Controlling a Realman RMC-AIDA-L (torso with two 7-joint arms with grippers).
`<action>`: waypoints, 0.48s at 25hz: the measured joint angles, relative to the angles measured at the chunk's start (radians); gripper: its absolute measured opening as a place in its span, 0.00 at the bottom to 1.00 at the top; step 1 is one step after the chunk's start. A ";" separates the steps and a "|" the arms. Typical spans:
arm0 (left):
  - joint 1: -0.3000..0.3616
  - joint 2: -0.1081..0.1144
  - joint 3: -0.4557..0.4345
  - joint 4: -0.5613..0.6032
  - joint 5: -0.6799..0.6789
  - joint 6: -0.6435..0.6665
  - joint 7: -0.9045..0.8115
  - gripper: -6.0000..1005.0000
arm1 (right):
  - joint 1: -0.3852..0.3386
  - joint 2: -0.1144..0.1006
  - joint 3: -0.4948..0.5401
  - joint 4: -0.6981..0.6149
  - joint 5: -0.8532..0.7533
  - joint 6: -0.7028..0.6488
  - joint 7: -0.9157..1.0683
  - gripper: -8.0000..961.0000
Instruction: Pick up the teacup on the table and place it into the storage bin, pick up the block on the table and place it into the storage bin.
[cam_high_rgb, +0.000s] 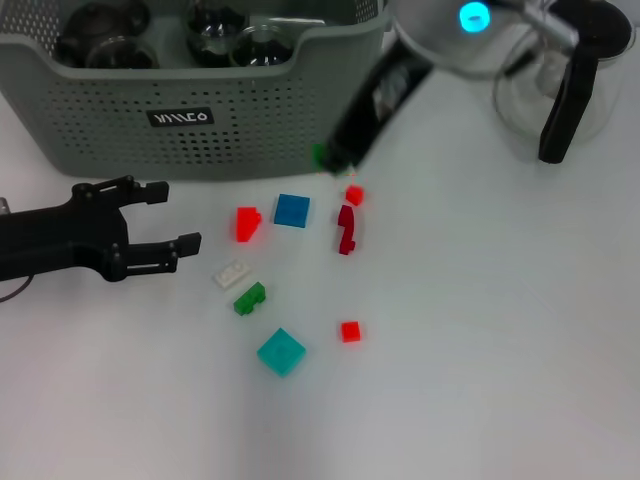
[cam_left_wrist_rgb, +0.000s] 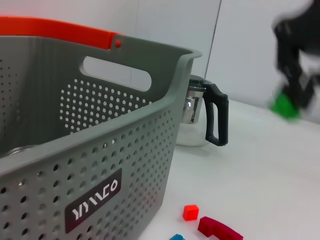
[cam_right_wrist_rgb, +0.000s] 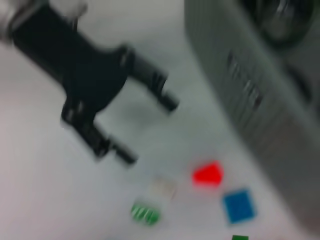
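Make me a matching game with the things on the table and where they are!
Things:
1. storage bin
2. glass pitcher
3. left gripper
4. teal block

Places or states:
A. nearest the camera, among the blocks
B. far right corner
C. open, left of the blocks
D. far left, cups inside

Pairs: 1-D, 2-B, 3-C, 4-A

Storage bin (cam_left_wrist_rgb: 125, 165) black label (cam_left_wrist_rgb: 93, 200): white lettering, stylised, not clearly legible.
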 joint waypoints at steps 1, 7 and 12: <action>0.001 0.000 0.000 0.000 0.001 0.000 0.000 0.85 | 0.023 0.000 0.022 -0.008 -0.012 0.001 -0.011 0.16; -0.004 0.001 0.000 0.004 0.002 0.000 -0.001 0.85 | 0.119 0.002 0.122 -0.035 -0.065 0.083 -0.079 0.18; -0.011 0.001 -0.001 0.001 0.002 -0.001 -0.001 0.85 | 0.135 0.001 0.138 0.035 -0.064 0.295 -0.134 0.20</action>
